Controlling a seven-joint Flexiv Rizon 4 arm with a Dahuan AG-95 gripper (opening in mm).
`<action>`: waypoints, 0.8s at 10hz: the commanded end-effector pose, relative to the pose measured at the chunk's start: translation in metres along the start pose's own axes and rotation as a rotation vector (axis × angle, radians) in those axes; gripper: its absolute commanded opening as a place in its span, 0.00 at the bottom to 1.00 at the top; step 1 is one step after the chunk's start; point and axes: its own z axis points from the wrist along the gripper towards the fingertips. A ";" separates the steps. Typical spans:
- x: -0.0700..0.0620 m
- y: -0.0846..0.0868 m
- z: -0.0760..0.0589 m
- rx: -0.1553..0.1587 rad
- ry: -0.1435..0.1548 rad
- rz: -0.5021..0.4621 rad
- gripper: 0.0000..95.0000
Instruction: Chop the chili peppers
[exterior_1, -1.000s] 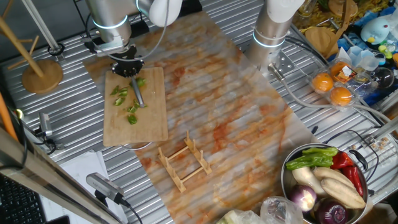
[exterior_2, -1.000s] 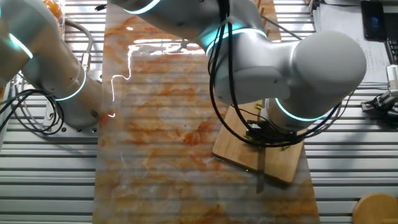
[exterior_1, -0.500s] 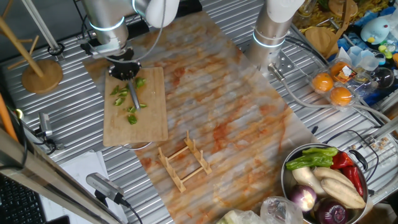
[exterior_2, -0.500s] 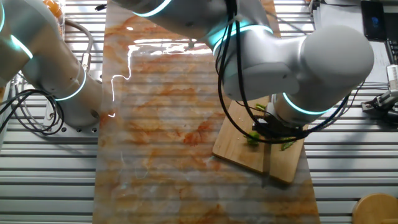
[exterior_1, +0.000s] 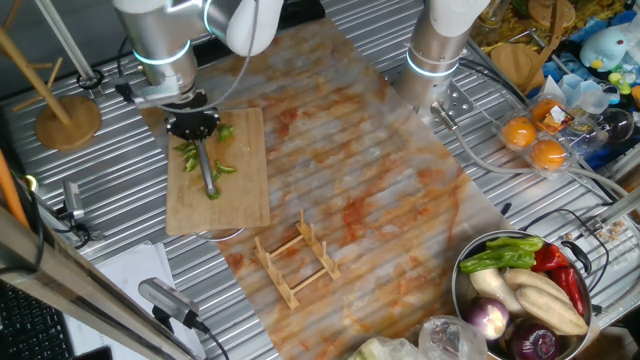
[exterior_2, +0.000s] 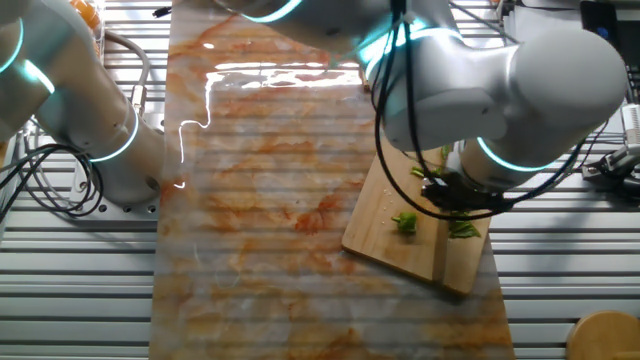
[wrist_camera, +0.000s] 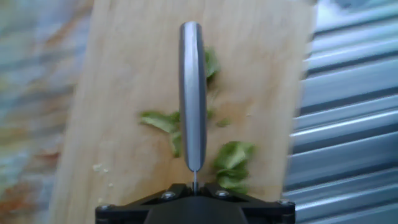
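The chili peppers lie as several small bright green chunks (exterior_1: 224, 168) on a bamboo cutting board (exterior_1: 240, 200). My gripper (exterior_1: 193, 127) hangs over the board's far left part, shut on a knife (exterior_1: 208, 170) whose grey handle sticks out over the chunks. In the hand view the handle (wrist_camera: 193, 93) runs up the middle from my gripper (wrist_camera: 194, 185), with green pieces (wrist_camera: 232, 163) on both sides of it. In the other fixed view my gripper (exterior_2: 452, 192) is above the board (exterior_2: 385, 250), with chunks (exterior_2: 404, 222) beside it.
A small wooden rack (exterior_1: 297, 258) stands in front of the board. A wooden stand (exterior_1: 67, 118) is to the left. A metal bowl of mixed vegetables (exterior_1: 520, 290) sits at the front right. A second arm's base (exterior_1: 440, 50) is at the back.
My gripper and the knife have shifted a little left and toward the board's near side. More green chunks now show uncovered beside the handle.
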 end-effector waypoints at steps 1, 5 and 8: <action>0.001 0.004 -0.013 0.005 0.031 0.015 0.00; 0.002 0.026 -0.045 0.003 0.050 0.086 0.00; 0.015 0.044 -0.060 0.013 0.066 0.242 0.00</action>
